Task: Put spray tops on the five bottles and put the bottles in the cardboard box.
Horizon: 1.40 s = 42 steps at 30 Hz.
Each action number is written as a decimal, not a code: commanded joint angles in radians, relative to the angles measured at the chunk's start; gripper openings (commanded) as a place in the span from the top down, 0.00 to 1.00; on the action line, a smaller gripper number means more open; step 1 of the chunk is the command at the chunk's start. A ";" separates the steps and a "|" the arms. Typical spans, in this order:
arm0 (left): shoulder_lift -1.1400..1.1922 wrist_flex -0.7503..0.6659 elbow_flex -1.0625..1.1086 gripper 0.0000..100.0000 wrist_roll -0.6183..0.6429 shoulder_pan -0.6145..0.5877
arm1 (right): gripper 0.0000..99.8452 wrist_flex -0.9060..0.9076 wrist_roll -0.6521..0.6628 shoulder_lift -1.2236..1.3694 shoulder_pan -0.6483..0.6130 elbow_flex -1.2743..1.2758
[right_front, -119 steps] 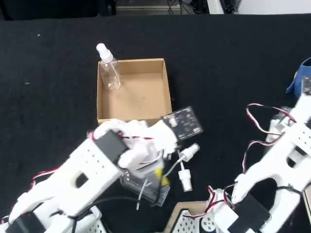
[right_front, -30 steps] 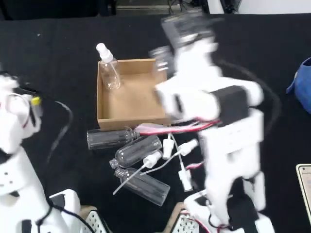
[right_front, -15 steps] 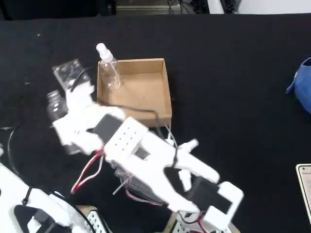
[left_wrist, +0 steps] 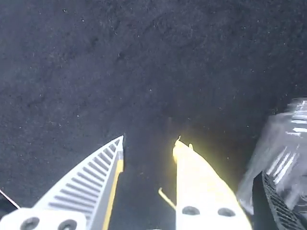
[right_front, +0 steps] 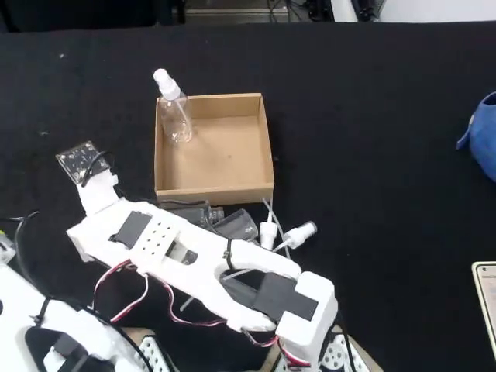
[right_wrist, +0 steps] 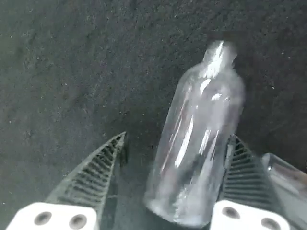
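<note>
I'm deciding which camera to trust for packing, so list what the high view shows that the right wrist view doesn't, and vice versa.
The high view adds the brown cardboard box, a clear plastic bottle with a white spray top in one corner of it, and a loose white spray top on the black table in front of it. The right wrist view adds the right gripper, open around a clear, topless plastic bottle. Both share that table.

**Tan box, black cloth**
A tan cardboard box (right_front: 215, 188) on the black table (right_front: 372, 116); at its 11 o'clock corner, a clear bottle (right_front: 178, 120), white spray top (right_front: 163, 78). The left gripper (left_wrist: 150, 140) pairs a yellow finger (left_wrist: 196, 184) with a white ribbed one. At 3 o'clock, a blue object (right_front: 484, 143)
</note>
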 commanded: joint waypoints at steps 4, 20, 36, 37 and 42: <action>-0.009 -0.015 0.002 0.80 -0.002 -0.004 | 0.72 0.055 -0.002 -0.107 -0.023 -0.065; 0.005 -0.051 0.025 0.80 0.020 0.237 | 0.72 0.443 0.244 -0.519 0.181 0.035; 0.354 -0.157 -0.120 0.80 0.084 0.575 | 0.72 0.517 0.654 -1.047 0.801 0.610; 0.387 -0.157 -0.136 0.80 0.084 0.596 | 0.72 0.497 0.667 -1.063 0.829 0.654; 0.534 -0.170 -0.186 0.80 0.055 0.680 | 0.72 0.381 0.678 -1.109 0.910 0.832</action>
